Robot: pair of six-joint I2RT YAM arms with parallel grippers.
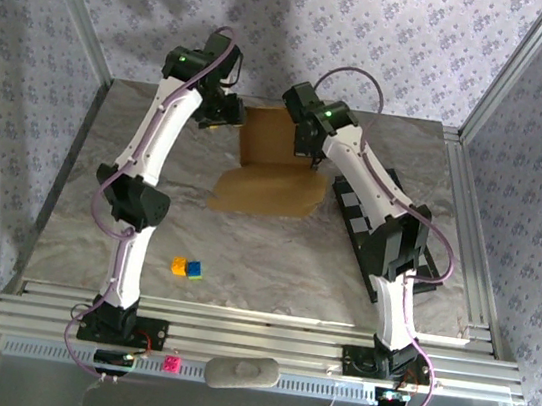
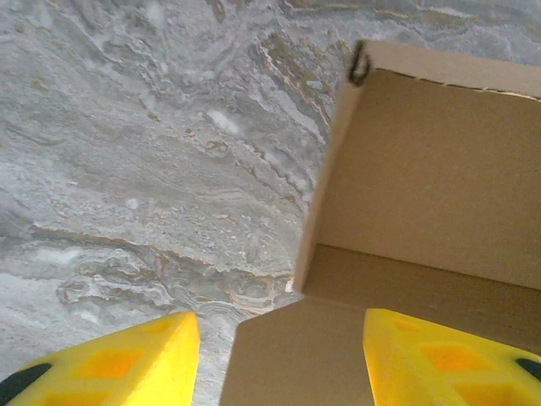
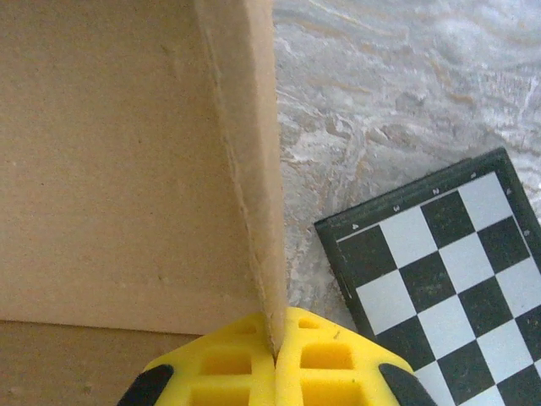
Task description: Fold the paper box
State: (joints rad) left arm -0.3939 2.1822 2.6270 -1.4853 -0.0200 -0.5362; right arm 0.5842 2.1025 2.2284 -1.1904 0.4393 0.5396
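Observation:
The paper box (image 1: 266, 190) is tan cardboard, partly flat on the marble table, with a back panel (image 1: 268, 136) standing upright. My left gripper (image 1: 225, 116) hovers at the box's far left corner. In the left wrist view it (image 2: 283, 364) is open, with a loose cardboard flap (image 2: 296, 355) lying below the gap and touching neither yellow finger (image 2: 127, 364). My right gripper (image 1: 310, 158) is at the box's right side. In the right wrist view it (image 3: 275, 351) is shut on the thin upright side wall (image 3: 254, 169) of the paper box (image 3: 110, 152).
A black-and-white checkerboard (image 1: 369, 222) lies right of the box, close to the right arm, and its corner (image 3: 439, 262) is beside the held wall. Small coloured cubes (image 1: 186, 268) sit near the front left. Aluminium rails (image 1: 252, 337) run along the near edge.

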